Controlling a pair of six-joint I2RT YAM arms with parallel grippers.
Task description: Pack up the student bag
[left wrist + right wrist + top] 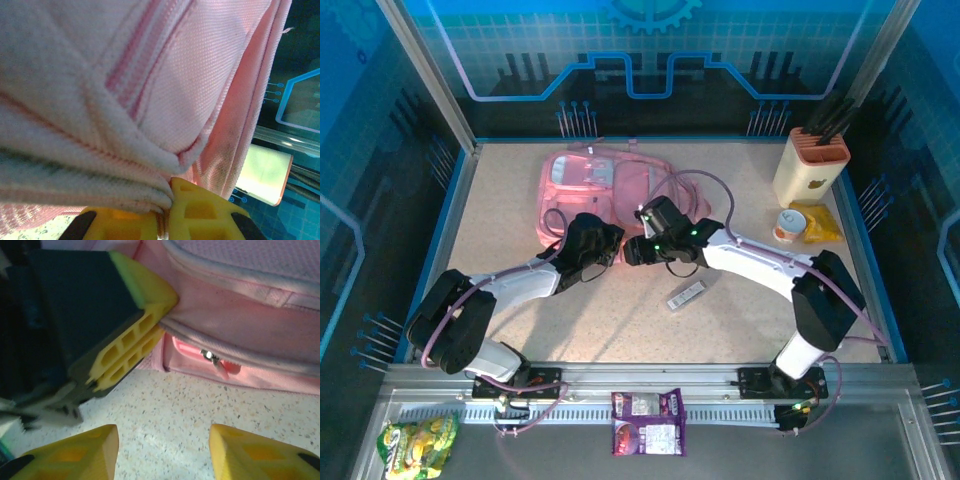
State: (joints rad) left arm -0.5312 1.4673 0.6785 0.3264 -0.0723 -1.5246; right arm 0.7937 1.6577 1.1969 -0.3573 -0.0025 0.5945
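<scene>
The student bag (pixel 592 188) is a pink backpack lying flat at the back centre of the table. My left gripper (pixel 611 246) is at its near edge, shut on a fold of the bag's pink fabric (pixel 150 165) pinched between the yellow fingers (pixel 200 210). My right gripper (pixel 633 250) is just to the right of it and stands open over bare tabletop, nothing between its fingertips (pixel 105 442). In the right wrist view the left gripper's yellow fingers (pixel 131 347) clamp the bag's edge, and a metal zip pull (pixel 212 359) sits on a pink pocket (pixel 250 325) ahead.
A small silver flat item (pixel 686 295) lies on the table near the right arm. At the back right stand a cream holder (pixel 810 165), a small round tin (pixel 788 225) and a yellow packet (pixel 823 222). A purple snack pack (pixel 648 422) and a green one (pixel 418 440) lie on the front ledge.
</scene>
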